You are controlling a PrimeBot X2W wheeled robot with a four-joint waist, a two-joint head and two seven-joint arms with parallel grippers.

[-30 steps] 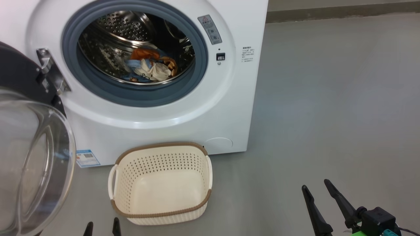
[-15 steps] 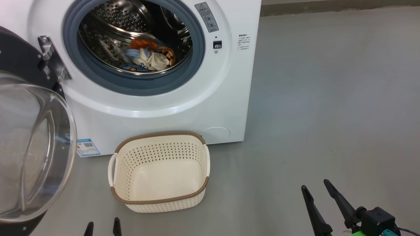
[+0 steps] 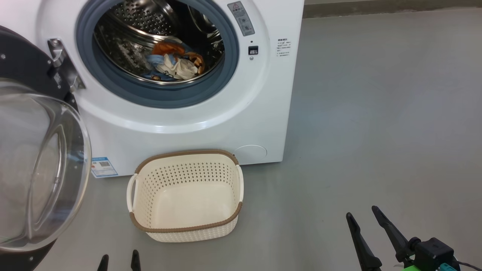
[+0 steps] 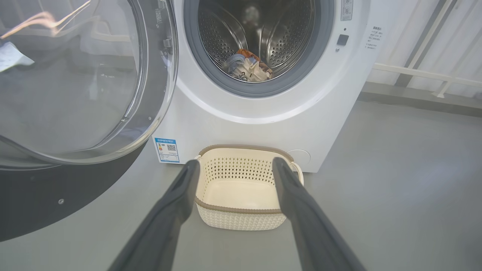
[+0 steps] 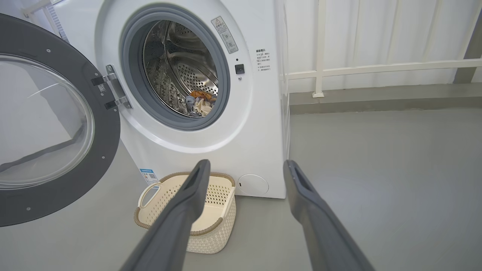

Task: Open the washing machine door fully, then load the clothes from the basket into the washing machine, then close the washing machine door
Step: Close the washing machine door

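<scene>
The white washing machine (image 3: 196, 128) stands with its round door (image 3: 37, 169) swung wide to the left, glass bowl facing me. The clothes (image 3: 175, 64), blue, orange and cream, lie inside the steel drum, also seen in the wrist views as clothes (image 4: 248, 67) and clothes (image 5: 199, 101). The cream basket (image 3: 186, 195) sits empty on the floor before the machine. My left gripper (image 3: 118, 259) is open at the bottom edge, short of the basket (image 4: 241, 188). My right gripper (image 3: 363, 216) is open at the lower right, holding nothing.
Grey floor (image 3: 376, 113) stretches to the right of the machine. A white railing (image 5: 376, 67) and a wall run behind it. The open door (image 5: 49, 124) juts out on the left side.
The head view has shifted slightly, so machine and basket sit a little further right than half a second ago. Both grippers stay open in the same places.
</scene>
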